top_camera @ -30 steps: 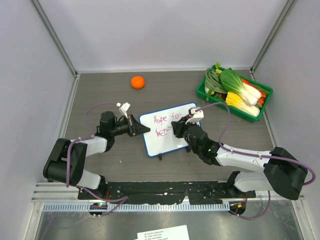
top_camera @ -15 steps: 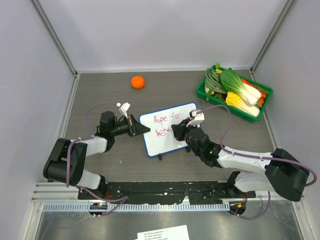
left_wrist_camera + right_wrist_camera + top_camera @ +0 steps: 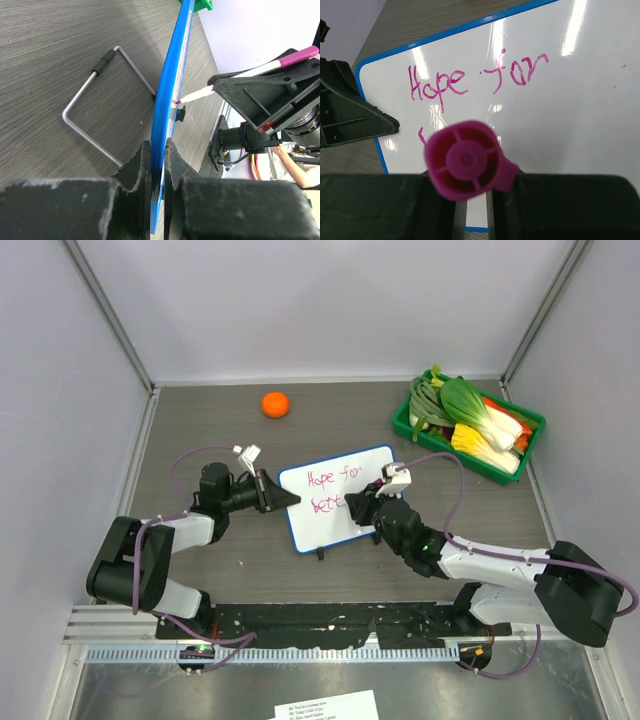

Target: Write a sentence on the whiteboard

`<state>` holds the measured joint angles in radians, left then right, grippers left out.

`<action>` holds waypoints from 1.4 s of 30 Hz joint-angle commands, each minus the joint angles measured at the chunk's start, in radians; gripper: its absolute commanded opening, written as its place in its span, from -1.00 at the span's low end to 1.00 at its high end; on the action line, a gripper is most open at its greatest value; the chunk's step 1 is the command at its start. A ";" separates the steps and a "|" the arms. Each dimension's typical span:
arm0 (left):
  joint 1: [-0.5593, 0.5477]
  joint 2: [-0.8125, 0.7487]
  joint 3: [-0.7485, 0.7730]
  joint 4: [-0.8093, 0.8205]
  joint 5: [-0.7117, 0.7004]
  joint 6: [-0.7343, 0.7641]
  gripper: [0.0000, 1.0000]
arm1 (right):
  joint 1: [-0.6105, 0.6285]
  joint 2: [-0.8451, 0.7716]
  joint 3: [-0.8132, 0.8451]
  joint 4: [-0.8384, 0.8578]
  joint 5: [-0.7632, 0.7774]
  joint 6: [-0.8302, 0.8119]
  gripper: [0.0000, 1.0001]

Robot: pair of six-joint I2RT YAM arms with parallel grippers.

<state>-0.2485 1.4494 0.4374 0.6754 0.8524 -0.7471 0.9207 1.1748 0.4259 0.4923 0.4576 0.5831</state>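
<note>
The whiteboard (image 3: 345,520), blue-framed, stands tilted in the middle of the table. My left gripper (image 3: 287,498) is shut on its left edge; in the left wrist view the blue frame (image 3: 170,95) runs between the fingers (image 3: 141,160). The sentence (image 3: 333,479) in pink reads "Hope for" (image 3: 470,80), with a few letters of a second line (image 3: 326,505) below it. My right gripper (image 3: 362,506) is shut on a pink marker (image 3: 466,160), whose tip (image 3: 176,102) touches the board. The marker's cap end hides most of the second line in the right wrist view.
An orange (image 3: 275,404) lies at the back left. A green tray (image 3: 404,426) of vegetables sits at the back right. The board's wire stand (image 3: 95,97) rests on the table behind it. Enclosure walls stand on three sides.
My right gripper has shifted a little down the board at the second line with the marker, and that line has grown slightly. The left gripper and the board have not moved.
</note>
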 commanded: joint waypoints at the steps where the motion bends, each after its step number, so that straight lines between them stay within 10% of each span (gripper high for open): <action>1: -0.009 0.042 -0.020 -0.157 -0.153 0.132 -1.00 | -0.003 -0.020 -0.012 -0.031 0.021 0.003 -0.98; 42: -0.011 0.039 -0.019 -0.158 -0.153 0.135 -1.00 | -0.056 -0.023 0.070 -0.004 -0.039 -0.040 -0.99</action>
<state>-0.2497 1.4494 0.4377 0.6762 0.8528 -0.7448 0.8680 1.1423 0.4721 0.4278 0.4427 0.5297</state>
